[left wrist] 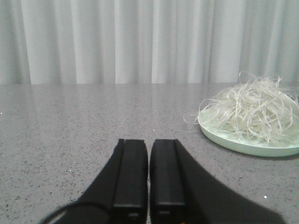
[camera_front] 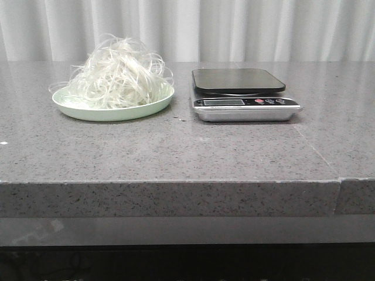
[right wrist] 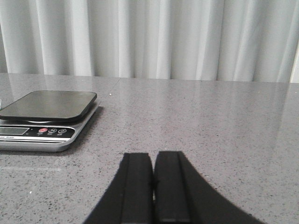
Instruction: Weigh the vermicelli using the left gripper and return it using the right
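Centrally heaped on a pale green plate (camera_front: 111,111), the vermicelli (camera_front: 120,76) is seen in the front view as a fluffy mound of thin white strands, filling the plate almost to its rim, with a few loops straying over the edge. The plate is set on the grey speckled bench (camera_front: 176,152), towards the left. Just beside it to the right, apart from it, a kitchen scale (camera_front: 243,96) is placed, its dark square platform bare and its silver front panel turned to the camera.

Neither arm is shown in the front view; the grippers are found only in the wrist views. In the left wrist view the left gripper (left wrist: 148,142) is seen low over bare bench, its two black jaws pressed together with only a thin seam between them and nothing held. The vermicelli (left wrist: 252,109) and its plate (left wrist: 247,144) appear there off to one side, well apart from the jaws; the scale is not caught in that view.

In the right wrist view the right gripper (right wrist: 154,156) is likewise clenched, jaws meeting, empty, over bare bench. The scale (right wrist: 44,119) is shown there from nearer, so that its small display and coloured buttons can be made out, though no reading is legible. White curtains (camera_front: 187,29) are hung behind the bench in every view.
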Controlling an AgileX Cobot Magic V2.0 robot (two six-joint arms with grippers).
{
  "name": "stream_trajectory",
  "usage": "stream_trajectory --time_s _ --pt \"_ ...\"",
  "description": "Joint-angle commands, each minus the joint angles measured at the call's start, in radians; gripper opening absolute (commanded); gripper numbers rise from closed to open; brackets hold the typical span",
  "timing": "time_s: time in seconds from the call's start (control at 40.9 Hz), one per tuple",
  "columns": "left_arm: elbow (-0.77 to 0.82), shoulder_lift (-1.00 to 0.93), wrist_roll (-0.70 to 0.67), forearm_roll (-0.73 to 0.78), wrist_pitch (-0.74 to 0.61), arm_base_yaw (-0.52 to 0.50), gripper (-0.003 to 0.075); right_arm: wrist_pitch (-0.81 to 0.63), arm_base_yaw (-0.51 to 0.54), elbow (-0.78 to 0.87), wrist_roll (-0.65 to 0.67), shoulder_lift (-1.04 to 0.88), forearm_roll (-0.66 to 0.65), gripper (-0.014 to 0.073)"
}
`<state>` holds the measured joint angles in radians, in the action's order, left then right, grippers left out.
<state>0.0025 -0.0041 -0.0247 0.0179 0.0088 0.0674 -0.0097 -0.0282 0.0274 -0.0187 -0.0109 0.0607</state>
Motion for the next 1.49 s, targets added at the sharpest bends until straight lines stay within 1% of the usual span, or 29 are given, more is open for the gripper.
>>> stream_trajectory --time_s 0.0,0.098,0.171,0.317,0.415,0.635,0.83,0.952,1.148,1.343,1.465 --pt "0.007 -0.021 -0.001 -0.018 -0.112 -0.001 0.0144 -0.095 0.001 -0.01 -0.006 -0.016 0.01 0.0162" --pt "-0.01 -0.021 -0.001 -0.018 -0.167 -0.001 0.0144 -0.092 0.001 -0.042 -0.005 -0.016 0.036 0.0162" --pt "-0.051 -0.019 -0.001 -0.018 -0.172 -0.001 0.0144 -0.068 0.001 -0.085 -0.005 -0.016 0.041 0.0162" --pt "-0.178 -0.015 -0.001 -0.018 -0.165 -0.001 0.0144 0.019 0.001 -0.22 -0.006 -0.014 0.039 0.0162" --pt "-0.278 -0.003 -0.001 -0.018 -0.155 -0.001 0.0144 0.051 0.001 -0.314 -0.006 0.004 0.038 0.0162" --pt "-0.517 0.097 -0.001 -0.018 -0.036 -0.001 0.0144 0.128 0.001 -0.537 -0.006 0.121 0.038 0.0162" --pt "-0.657 0.236 -0.001 -0.018 0.097 -0.001 0.0144 0.254 0.001 -0.696 -0.006 0.267 0.038 0.0162" --pt "-0.68 0.31 -0.001 -0.018 0.163 -0.001 0.0144 0.334 0.001 -0.739 -0.006 0.348 0.038 0.0162" --pt "-0.678 0.404 -0.001 -0.018 0.285 -0.001 0.0144 0.456 0.001 -0.741 -0.006 0.481 0.038 0.0162" --pt "-0.656 0.461 -0.001 -0.018 0.326 -0.001 0.0144 0.485 0.001 -0.741 -0.006 0.593 0.038 0.0162" --pt "-0.651 0.465 -0.001 -0.018 0.369 -0.001 0.0144 0.487 0.001 -0.738 -0.006 0.64 0.038 0.0162"
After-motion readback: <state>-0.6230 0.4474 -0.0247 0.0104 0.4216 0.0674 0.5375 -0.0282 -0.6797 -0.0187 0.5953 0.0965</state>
